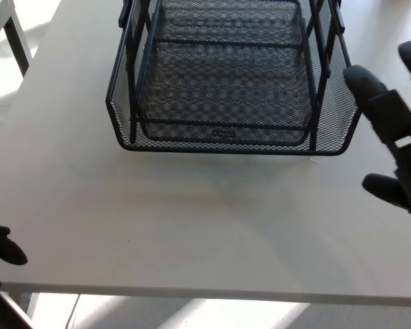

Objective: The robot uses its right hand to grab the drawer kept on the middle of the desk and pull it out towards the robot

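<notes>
Sitting toward the far middle of the white worktop [192, 219], the black wire-mesh drawer [226, 82] fills the upper centre of the head view, its near front wall facing the robot and its far end cut off by the top edge of the picture. An inner mesh tray rests within an outer frame of dark upright bars, and a small dark plate shows at the middle of the front lower rail. The drawer stands flat on the worktop, with bare white surface between its front and the near edge.

At the right side of the picture the right robot hand [397, 147] hangs over the worktop just beside the drawer's front right corner, not touching the mesh. Only part of it shows, the rest being cut off by the right edge. Its two thick fingers [380, 103] are stretched upward and apart, and the thumb [387, 188] juts out lower down toward the picture's left, well separated from them, so the robot hand is spread wide and holds nothing.

At the lower left corner, the left robot hand [3, 252] shows only as a couple of black rounded tips at the near edge of the worktop; too little of it is visible to tell whether it is spread or closed.

Beyond the worktop's left edge, a pale floor in sunlight and a grey table leg [17, 41] appear at the upper left
</notes>
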### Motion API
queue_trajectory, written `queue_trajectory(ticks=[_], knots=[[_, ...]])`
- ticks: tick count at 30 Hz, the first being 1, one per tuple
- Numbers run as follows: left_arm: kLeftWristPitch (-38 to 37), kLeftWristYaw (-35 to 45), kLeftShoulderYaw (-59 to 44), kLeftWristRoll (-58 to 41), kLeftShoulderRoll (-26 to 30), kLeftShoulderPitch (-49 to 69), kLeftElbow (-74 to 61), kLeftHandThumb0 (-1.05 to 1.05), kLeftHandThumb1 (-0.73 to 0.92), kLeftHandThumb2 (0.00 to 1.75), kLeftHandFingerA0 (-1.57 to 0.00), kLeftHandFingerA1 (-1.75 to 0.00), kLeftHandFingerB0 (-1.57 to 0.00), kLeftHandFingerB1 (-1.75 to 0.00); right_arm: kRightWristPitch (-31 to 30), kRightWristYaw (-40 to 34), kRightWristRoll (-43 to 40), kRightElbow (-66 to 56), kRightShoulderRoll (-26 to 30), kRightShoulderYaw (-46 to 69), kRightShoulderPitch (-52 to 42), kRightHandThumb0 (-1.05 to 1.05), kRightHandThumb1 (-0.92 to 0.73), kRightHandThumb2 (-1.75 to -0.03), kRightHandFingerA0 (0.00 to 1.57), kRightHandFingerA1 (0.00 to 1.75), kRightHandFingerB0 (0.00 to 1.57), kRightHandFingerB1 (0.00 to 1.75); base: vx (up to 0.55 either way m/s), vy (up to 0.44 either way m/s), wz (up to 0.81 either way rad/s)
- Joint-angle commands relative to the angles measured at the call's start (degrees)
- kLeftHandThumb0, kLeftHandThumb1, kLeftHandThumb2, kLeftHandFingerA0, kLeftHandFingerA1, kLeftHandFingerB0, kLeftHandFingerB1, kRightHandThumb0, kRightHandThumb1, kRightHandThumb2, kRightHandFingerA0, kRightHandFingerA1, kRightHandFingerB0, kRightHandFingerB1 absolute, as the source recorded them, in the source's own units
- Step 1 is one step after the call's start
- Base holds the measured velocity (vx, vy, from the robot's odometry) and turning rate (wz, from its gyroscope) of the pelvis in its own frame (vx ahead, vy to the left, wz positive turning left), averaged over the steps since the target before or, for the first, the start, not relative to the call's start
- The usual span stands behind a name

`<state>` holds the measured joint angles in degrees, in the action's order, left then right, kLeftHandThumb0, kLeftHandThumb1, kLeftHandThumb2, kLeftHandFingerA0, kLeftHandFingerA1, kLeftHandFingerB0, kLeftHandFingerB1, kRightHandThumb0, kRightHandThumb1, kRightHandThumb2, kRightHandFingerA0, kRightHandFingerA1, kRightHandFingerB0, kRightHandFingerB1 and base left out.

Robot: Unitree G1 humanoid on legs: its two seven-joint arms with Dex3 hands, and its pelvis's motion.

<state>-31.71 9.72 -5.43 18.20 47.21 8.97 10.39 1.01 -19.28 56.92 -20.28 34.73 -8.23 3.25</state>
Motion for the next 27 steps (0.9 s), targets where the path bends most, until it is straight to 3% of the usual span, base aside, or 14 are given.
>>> queue_trajectory(ticks=[1, 5, 6, 7, 9, 11, 12, 13, 15, 20, 21, 25, 26, 27], knots=[[-0.54, 0.17, -0.71, 1.45, 0.75, 0.82, 0.51, -0.29, 0.58, 0.57, -0.78, -0.86, -0.8, -0.57, 4.39, 0.02, -6.73, -3.62, 2.45, 10.03, -8.16, -0.57, -0.52, -0.56, 0.0, 0.26, 0.04, 0.35, 0.0, 0.0, 0.0], [-0.16, 0.51, -0.77, 1.24, 0.72, 0.98, 0.16, -0.29, 0.58, 0.57, -0.77, -0.85, -0.8, -0.57, 5.76, 0.07, -8.27, -5.19, 2.32, 17.85, -16.05, -0.6, -0.38, -0.79, 0.0, 0.27, 0.0, 0.38, 0.0, 0.0, 0.0], [-0.47, 0.23, -0.85, 1.46, 0.79, 0.98, 0.21, -0.28, 0.57, 0.57, -0.79, -0.85, -0.81, -0.57, 5.46, 0.1, -7.99, -5.09, 2.11, 20.1, -19.15, -0.57, -0.57, -0.57, 0.0, 0.11, 0.0, 0.27, 0.0, 0.0, 0.0], [-0.32, 0.25, -0.92, 1.24, 0.65, 0.99, 0.28, -0.28, 0.57, 0.57, -0.78, -0.85, -0.81, -0.56, 5.9, -0.89, -7.94, -4.33, 1.79, 22.11, -21.63, -0.65, -0.34, -0.71, 0.0, 0.12, 0.0, 0.27, 0.0, 0.0, 0.0], [0.02, 0.39, -0.9, 1.38, 0.73, 1.04, 0.09, -0.28, 0.57, 0.57, -0.78, -0.85, -0.81, -0.57, 7.38, -3.71, -8.46, -1.37, 1.08, 25.51, -25.38, -0.61, -0.33, -0.71, 0.0, 0.16, 0.0, 0.3, 0.0, 0.0, 0.0], [0.02, 0.42, -1.21, 1.28, 0.93, 1.38, 0.07, -0.28, 0.57, 0.57, -0.78, -0.84, -0.81, -0.57, 8.67, -5.13, -8.72, 0.05, 0.56, 26.82, -26.52, -0.58, -0.33, -0.71, 0.0, 0.18, 0.0, 0.31, 0.0, 0.0, 0.0], [0.26, 0.56, -1.28, 1.39, 1.01, 1.5, -0.24, -0.29, 0.57, 0.57, -0.77, -0.84, -0.8, -0.57, 8.94, -9.71, -7.64, 3.01, -0.32, 28.33, -27.36, -0.53, -0.52, -0.57, 0.0, 0.34, 0.07, 0.35, 0.0, 0.0, 0.0], [0.44, 0.58, -1.28, 1.58, 1.02, 1.49, -0.37, -0.28, 0.57, 0.57, -0.78, -0.84, -0.8, -0.57, 9.29, -13.61, -7.01, 6.01, -1.09, 29.59, -27.67, -0.59, -0.44, -0.7, 0.04, 0.36, 0.03, 0.38, 0.0, 0.0, 0.0], [0.1, 0.36, -1.34, 1.57, 0.97, 1.41, -0.2, -0.28, 0.56, 0.57, -0.79, -0.84, -0.82, -0.57, 9.96, -15.69, -7.5, 8.77, -1.3, 30.56, -27.59, -0.49, -0.48, -0.57, 0.02, 0.33, 0.09, 0.33, 0.0, 0.0, 0.0], [-0.69, 0.39, -1.22, 0.97, 0.9, 1.1, 0.85, -0.27, 0.57, 0.57, -0.78, -0.84, -0.81, -0.56, 4.54, -24.14, -4.57, 20.83, -1.19, 33.5, -25.38, -0.55, -0.38, -0.81, 0.0, 0.35, 0.0, 0.4, 0.0, 0.0, 0.0], [-0.17, 0.58, -1.2, 1.1, 0.97, 1.13, 0.58, -0.28, 0.57, 0.57, -0.78, -0.82, -0.8, -0.56, 6.11, -27.28, -6.13, 27.32, 0.28, 34.4, -24.27, -0.5, -0.51, -0.58, 0.04, 0.3, 0.09, 0.31, 0.0, 0.0, 0.0], [-1.42, -0.29, -1.36, 1.28, 0.82, 1.21, 1.02, -0.28, 0.56, 0.57, -0.78, -0.87, -0.81, -0.59, 6.68, -28.11, -8.35, 33.49, 0.87, 35.34, -22.68, -0.48, -0.5, -0.57, 0.04, 0.3, 0.14, 0.34, 0.0, 0.0, 0.0], [-1.18, -0.23, -1.39, 1.43, 0.91, 1.36, 0.85, -0.28, 0.57, 0.57, -0.77, -0.85, -0.8, -0.57, 7.22, -28.51, -9.6, 38.69, 1.5, 35.21, -21.45, -0.3, -0.33, -0.88, 0.03, 0.54, 0.01, 0.48, 0.0, 0.0, 0.0], [-0.77, 0.12, -1.38, 1.24, 0.96, 1.47, 0.7, -0.28, 0.57, 0.57, -0.77, -0.85, -0.8, -0.57, 8.1, -29.28, -10.67, 44.84, 2.33, 34.72, -19.95, -0.3, -0.33, -0.88, 0.03, 0.54, 0.01, 0.48, 0.0, 0.0, 0.0]])
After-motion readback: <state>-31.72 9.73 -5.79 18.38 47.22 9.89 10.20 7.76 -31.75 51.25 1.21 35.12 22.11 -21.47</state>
